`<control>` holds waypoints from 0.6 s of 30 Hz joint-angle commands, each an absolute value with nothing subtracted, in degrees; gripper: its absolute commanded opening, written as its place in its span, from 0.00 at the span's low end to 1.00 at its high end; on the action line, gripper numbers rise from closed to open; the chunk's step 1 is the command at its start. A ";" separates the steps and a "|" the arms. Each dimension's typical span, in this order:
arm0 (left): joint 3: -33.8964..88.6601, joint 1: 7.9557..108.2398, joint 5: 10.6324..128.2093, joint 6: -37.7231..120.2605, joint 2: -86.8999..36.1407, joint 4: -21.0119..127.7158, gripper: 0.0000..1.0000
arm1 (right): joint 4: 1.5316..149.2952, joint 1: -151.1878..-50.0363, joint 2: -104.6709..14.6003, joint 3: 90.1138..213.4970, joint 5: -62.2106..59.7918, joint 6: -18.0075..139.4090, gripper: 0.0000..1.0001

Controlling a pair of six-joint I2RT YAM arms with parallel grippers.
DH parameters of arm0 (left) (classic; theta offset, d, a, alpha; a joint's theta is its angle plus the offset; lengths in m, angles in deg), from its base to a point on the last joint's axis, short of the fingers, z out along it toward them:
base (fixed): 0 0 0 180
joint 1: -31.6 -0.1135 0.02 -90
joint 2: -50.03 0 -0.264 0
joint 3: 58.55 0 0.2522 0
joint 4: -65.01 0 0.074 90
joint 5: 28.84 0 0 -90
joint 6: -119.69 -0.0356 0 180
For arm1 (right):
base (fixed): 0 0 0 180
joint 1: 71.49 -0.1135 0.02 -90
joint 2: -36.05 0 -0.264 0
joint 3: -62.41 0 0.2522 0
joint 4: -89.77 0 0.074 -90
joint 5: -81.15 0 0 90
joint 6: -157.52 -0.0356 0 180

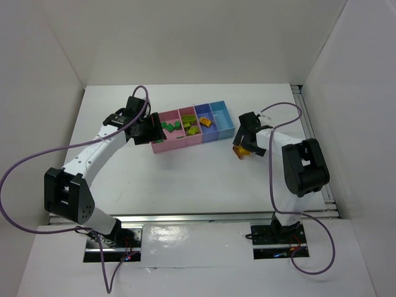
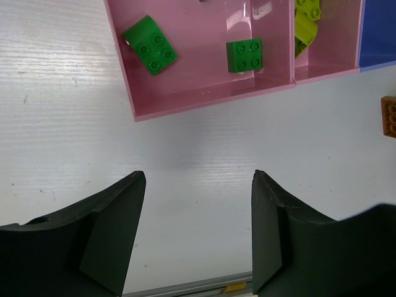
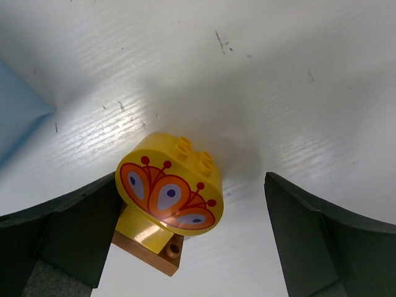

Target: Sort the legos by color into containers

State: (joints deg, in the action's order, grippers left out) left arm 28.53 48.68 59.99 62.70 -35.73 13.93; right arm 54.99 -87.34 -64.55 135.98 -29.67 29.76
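**Lego sorting: both sets of fingers are spread, neither pinching anything.**

Top view: left fingers [image 1: 148,131] sit at the near-left end of the containers [image 1: 176,146]; right fingers [image 1: 246,145] are low over the table [image 1: 185,179], right of the row. Left wrist view: two dark green legos [image 2: 150,45] lie in the wide pink bin [image 2: 185,106], lime legos [image 2: 306,21] in the next. Right wrist view: a yellow printed brick [image 3: 170,185], stacked on a brown-orange piece [image 3: 151,252], touches one finger.

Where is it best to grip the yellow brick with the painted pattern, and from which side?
The yellow brick lies tilted on a brown-orange piece, printed face up. Probably come from above and pinch the two sides flanking that face; the open right gripper straddles them.
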 commanded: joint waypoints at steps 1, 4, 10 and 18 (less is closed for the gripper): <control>28.16 48.91 60.45 61.86 -34.17 15.13 0.72 | 52.45 -88.44 -61.16 134.98 -33.20 30.34 1.00; 28.86 48.91 60.46 61.86 -34.70 15.13 0.72 | 53.50 -88.45 -60.28 134.27 -30.05 27.72 1.00; 28.34 48.91 60.46 61.86 -34.17 15.13 0.72 | 52.35 -88.98 -59.23 133.84 -26.09 19.54 1.00; 27.81 48.91 60.46 61.86 -34.17 15.13 0.72 | 51.93 -90.12 -61.33 134.97 -27.73 18.55 0.80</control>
State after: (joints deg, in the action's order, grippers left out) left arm 28.05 48.68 60.01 62.70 -35.73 13.99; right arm 52.68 -88.96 -61.80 133.88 -25.54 19.81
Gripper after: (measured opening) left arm 0.720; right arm 0.817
